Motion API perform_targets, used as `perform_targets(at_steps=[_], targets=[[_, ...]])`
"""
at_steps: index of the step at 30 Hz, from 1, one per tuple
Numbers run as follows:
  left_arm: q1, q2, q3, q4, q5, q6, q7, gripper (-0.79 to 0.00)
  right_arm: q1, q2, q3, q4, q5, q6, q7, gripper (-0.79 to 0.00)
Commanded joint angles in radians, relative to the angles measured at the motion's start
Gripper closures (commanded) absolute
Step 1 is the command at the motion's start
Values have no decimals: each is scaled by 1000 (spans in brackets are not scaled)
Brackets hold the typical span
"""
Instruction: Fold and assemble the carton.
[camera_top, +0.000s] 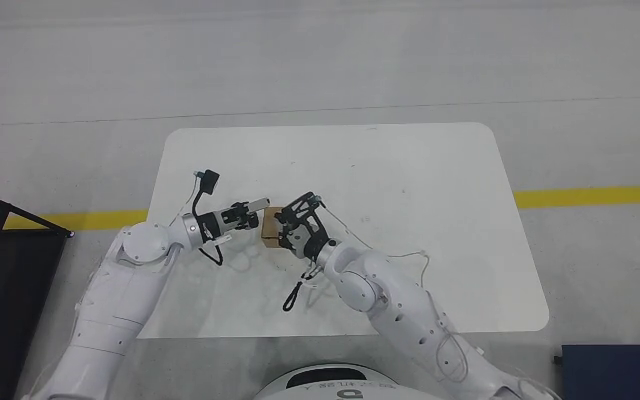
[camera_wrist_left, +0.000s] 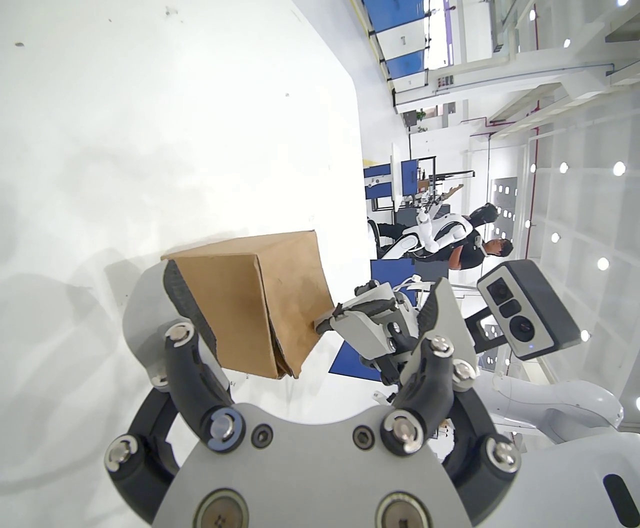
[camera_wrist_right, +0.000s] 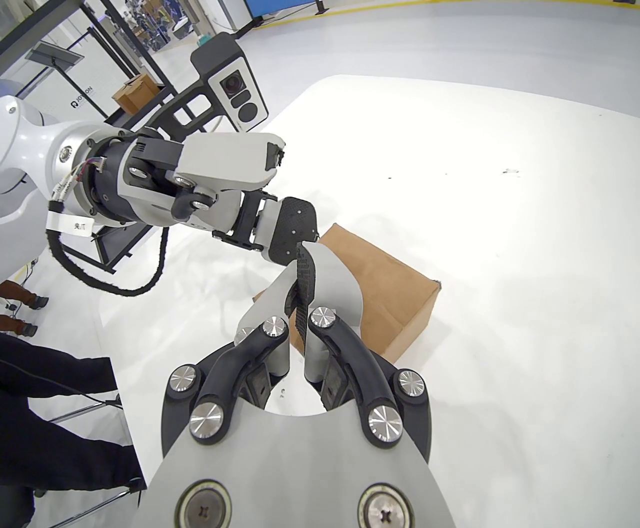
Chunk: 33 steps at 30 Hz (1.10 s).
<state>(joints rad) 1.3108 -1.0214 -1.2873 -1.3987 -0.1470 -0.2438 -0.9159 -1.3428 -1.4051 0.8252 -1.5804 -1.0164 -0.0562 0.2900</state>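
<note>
A small brown carton (camera_top: 271, 229) rests on the white table (camera_top: 420, 190), left of centre. My left gripper (camera_top: 258, 210) is open beside it. In the left wrist view one padded finger (camera_wrist_left: 187, 300) lies against the carton's (camera_wrist_left: 235, 305) side face, while the other finger (camera_wrist_left: 442, 310) stands well clear. My right gripper (camera_wrist_right: 302, 255) is shut, its pads together, with the tip against the carton (camera_wrist_right: 395, 290) from the opposite side. That tip (camera_wrist_left: 325, 325) touches the carton's wall near a loose folded edge. I cannot tell whether any cardboard is pinched between its pads.
The table's rounded edge (camera_top: 165, 160) is close on the left arm's side. A black frame (camera_top: 20, 240) stands on the floor left of the table. A blue box (camera_top: 600, 370) sits on the floor at the lower right.
</note>
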Motion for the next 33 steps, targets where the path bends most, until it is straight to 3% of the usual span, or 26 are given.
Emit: perform_targets(at_steps=[1, 14, 21, 25, 29, 33], targets=[[-5, 0, 1, 4, 1, -2, 0, -785, -2, 0, 2, 0, 0, 4, 7, 0], [-5, 1, 2, 12, -5, -9, 2, -785, 21, -10, -14, 22, 7, 13, 23, 0], [-6, 1, 2, 7, -16, -21, 9, -785, -44, 7, 38, -64, 4, 0, -8, 0], [-8, 0, 7, 6, -27, -23, 11, -785, -118, 26, 119, -104, -22, 52, -32, 0], [-6, -1, 21, 10, -17, -19, 5, -785, -166, 39, 171, -93, -5, 75, 14, 0], [-14, -5, 40, 12, -21, -21, 4, -785, -160, 38, 152, -82, 9, 39, 51, 0]])
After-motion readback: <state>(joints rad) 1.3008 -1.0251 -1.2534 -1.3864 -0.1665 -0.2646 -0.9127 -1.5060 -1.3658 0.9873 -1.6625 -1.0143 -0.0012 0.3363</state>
